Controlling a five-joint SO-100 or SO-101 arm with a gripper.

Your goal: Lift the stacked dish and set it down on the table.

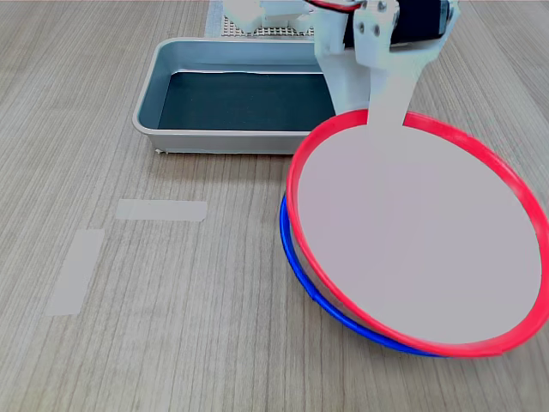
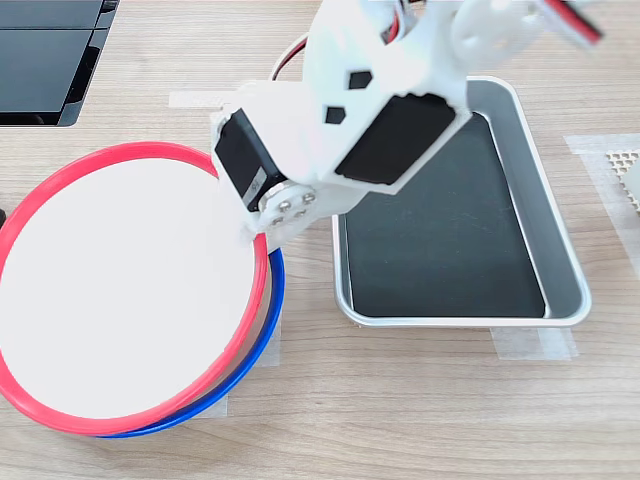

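The stacked dish [image 1: 412, 249], a big round plate with a red rim and pale centre, rests slightly off-centre on a same-sized blue-rimmed plate [image 1: 296, 268]. Its far edge looks raised in the first exterior view. My gripper [image 1: 388, 120] is shut on that far rim, one white finger lying over the pale centre and the other hidden beneath. In the second exterior view the gripper [image 2: 255, 232] pinches the dish [image 2: 120, 300] at its right edge, with the blue plate [image 2: 268, 325] peeking out below. The wood-grain table [image 1: 129, 352] lies around them.
A grey metal tray [image 1: 171, 60] with a dark bottom stands just behind the plates, close to the arm; its rim [image 2: 565, 260] sits right of the plates in the second exterior view. Tape strips [image 1: 161, 209] mark the table. A dark flat object [image 2: 45, 55] lies at the second exterior view's top left.
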